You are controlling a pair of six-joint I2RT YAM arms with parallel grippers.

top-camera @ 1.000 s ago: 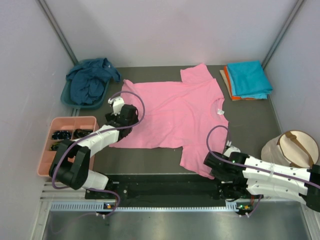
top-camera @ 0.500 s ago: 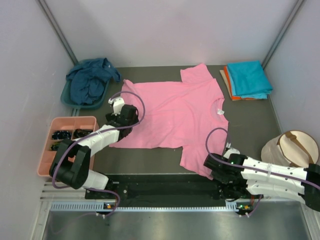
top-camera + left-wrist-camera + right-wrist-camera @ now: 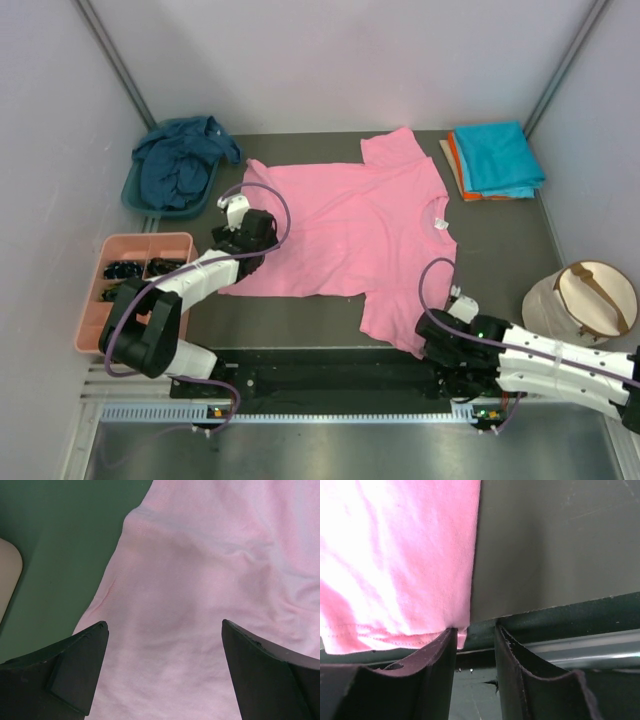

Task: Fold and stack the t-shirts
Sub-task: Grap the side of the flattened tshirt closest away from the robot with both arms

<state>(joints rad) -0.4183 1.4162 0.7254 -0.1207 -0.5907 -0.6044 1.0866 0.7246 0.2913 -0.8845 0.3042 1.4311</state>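
A crumpled dark navy blue t-shirt (image 3: 180,160) sits in the teal plastic basin (image 3: 135,195), unfolded. The left end effector (image 3: 165,625) hovers wide open over the hem corner of the bright pink t-shirt (image 3: 350,225), which lies flat on the bench (image 3: 500,250). The right end effector (image 3: 475,628) is narrowly parted at the near sleeve's corner, not visibly pinching it. Folded turquoise (image 3: 497,155) and orange (image 3: 458,165) t-shirts are stacked far right. This looks like the start of the pink fold; next, both should pinch cloth.

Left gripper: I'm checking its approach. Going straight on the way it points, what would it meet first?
The pink t-shirt, spread directly ahead of the left gripper; nothing else seems to intervene, though depth is unclear.
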